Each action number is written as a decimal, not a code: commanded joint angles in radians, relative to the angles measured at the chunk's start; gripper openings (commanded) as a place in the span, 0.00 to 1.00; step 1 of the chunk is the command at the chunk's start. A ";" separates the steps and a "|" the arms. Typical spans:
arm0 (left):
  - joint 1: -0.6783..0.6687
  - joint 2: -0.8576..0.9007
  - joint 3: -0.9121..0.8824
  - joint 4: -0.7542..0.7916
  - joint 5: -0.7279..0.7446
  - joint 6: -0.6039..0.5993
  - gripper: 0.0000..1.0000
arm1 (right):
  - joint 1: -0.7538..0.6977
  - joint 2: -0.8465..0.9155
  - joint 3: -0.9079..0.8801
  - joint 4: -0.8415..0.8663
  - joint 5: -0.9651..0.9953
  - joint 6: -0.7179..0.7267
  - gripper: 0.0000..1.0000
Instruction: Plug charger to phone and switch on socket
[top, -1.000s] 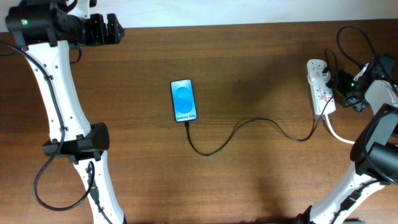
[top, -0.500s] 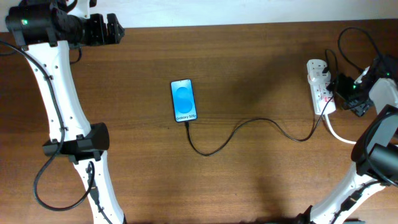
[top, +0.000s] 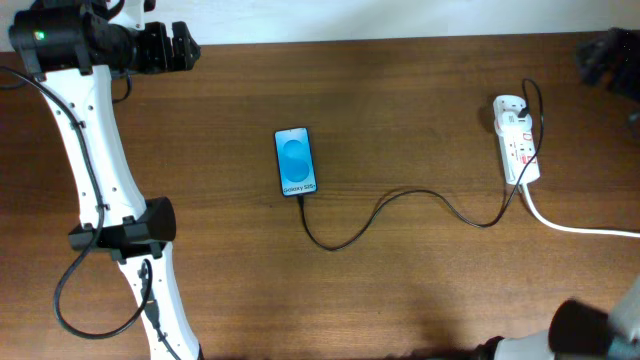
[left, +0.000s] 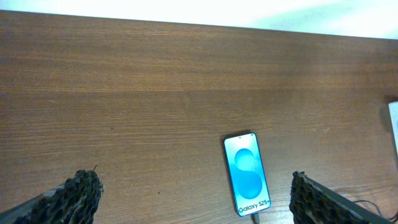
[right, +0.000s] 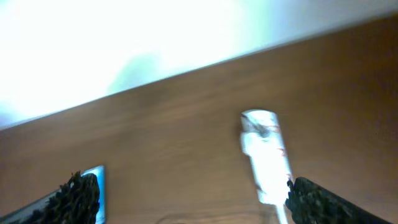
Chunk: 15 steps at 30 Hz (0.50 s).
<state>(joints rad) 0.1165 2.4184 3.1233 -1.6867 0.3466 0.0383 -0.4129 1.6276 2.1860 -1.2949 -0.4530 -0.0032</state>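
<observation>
The phone (top: 295, 162) lies flat near the table's middle, its blue screen lit with "Galaxy" text. The charger (top: 335, 247), a thin black cable, runs from the phone's lower end in curves to the socket (top: 517, 142), a white power strip at the right. My left gripper (top: 176, 47) is open and empty at the far left corner; its wrist view shows the phone (left: 247, 174) between the spread fingers (left: 199, 205). My right gripper (top: 607, 55) is a blur at the far right corner, away from the socket. Its wrist view shows open fingers (right: 199, 205) and the blurred socket (right: 266, 158).
The socket's thick white cord (top: 580, 228) leaves toward the right edge. My left arm's white links (top: 95, 150) stretch along the table's left side. The table's far edge meets a white wall (left: 249, 12).
My right arm has pulled off the socket and swung up toward the far right corner, now blurred. The left arm, phone and cable have not moved.
</observation>
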 joint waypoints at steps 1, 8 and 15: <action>0.002 0.002 0.004 -0.001 -0.007 0.016 0.99 | 0.150 -0.073 0.014 -0.062 -0.053 -0.053 0.99; 0.002 0.002 0.004 -0.001 -0.007 0.016 0.99 | 0.400 -0.087 0.011 -0.222 0.123 -0.053 0.99; 0.002 0.002 0.004 -0.001 -0.007 0.016 1.00 | 0.631 -0.133 0.011 -0.340 0.375 0.035 0.99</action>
<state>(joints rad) 0.1165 2.4184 3.1233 -1.6875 0.3466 0.0387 0.1505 1.5452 2.1933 -1.6310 -0.2234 -0.0387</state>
